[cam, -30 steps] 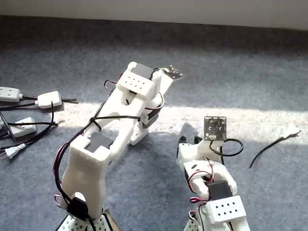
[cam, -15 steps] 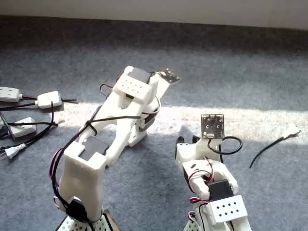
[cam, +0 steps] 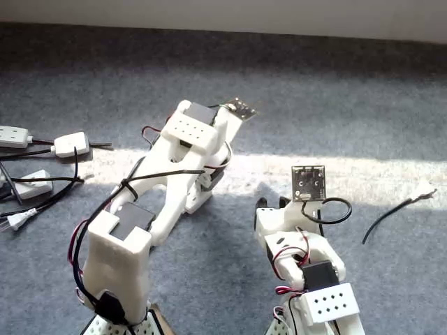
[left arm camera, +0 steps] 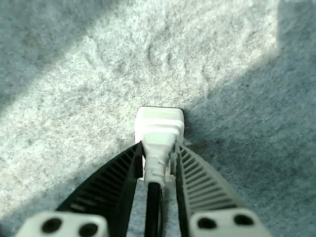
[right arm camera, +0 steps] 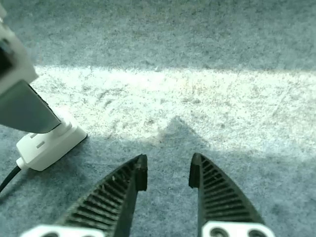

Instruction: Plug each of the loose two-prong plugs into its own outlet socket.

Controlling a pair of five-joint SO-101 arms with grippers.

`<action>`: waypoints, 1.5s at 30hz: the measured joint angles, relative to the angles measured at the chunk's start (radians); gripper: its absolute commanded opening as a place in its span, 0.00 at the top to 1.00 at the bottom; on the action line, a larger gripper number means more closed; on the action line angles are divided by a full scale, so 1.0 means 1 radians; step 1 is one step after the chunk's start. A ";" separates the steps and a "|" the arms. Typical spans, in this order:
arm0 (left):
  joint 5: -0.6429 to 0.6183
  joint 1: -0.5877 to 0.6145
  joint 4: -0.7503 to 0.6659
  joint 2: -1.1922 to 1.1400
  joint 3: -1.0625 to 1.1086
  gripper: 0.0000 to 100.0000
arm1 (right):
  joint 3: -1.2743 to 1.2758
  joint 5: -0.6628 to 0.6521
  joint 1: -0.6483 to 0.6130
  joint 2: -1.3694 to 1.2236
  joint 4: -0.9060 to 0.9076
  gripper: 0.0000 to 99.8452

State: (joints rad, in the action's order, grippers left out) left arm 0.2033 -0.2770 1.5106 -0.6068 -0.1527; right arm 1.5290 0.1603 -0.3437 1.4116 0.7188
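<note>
Shifted slightly toward 8 o'clock in the high view is the left arm; the right arm is unchanged. A white two-prong plug on a black cord is gripped by the left claw, long axis in line with the jaws, over a white outlet socket. White outlet sockets lie at 9 o'clock, well apart. The right claw is held open, empty. A loose white plug lies at 3 o'clock, nearer the right arm.

Right gripper is hanging w/ jaws apart over grey carpet; white plug w/ black cord is sitting nearby.
</note>
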 measured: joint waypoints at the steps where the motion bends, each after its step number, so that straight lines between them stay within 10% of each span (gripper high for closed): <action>1: 0.000 0.000 0.000 0.000 0.000 0.96 | 0.000 0.000 0.000 0.000 0.000 0.85; 45: -0.003 0.028 0.164 0.270 0.121 0.81 | 0.023 0.000 0.000 0.000 -0.034 0.85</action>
State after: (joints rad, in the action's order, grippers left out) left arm 0.2002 -0.2493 1.6747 -0.3368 -0.0315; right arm 1.5520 0.1603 -0.3437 1.4116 0.6851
